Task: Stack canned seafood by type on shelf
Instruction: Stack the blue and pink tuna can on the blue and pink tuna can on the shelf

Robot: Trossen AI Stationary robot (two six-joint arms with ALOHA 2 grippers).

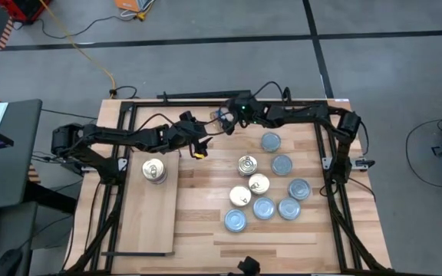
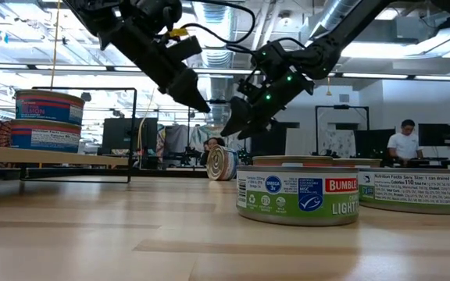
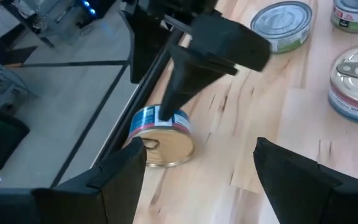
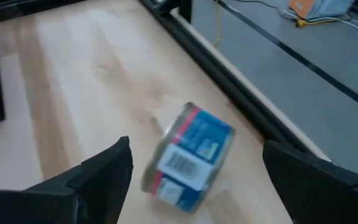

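Near desk's left edge, shelf (image 1: 150, 218): pale board carrying a two-tin stack (image 1: 154, 170), gold top uppermost, so one type is grouped there.
Left tool (image 1: 199, 148): fingers wide, holding nothing, beside the shelf's far end.
Tipped tin (image 4: 188, 155): lies on its side at the desk's far edge, probably released.
Right tool (image 1: 222, 123): wide apart, empty, above that tin.
Loose tins (image 1: 265, 195): cluster right of centre, unsorted.
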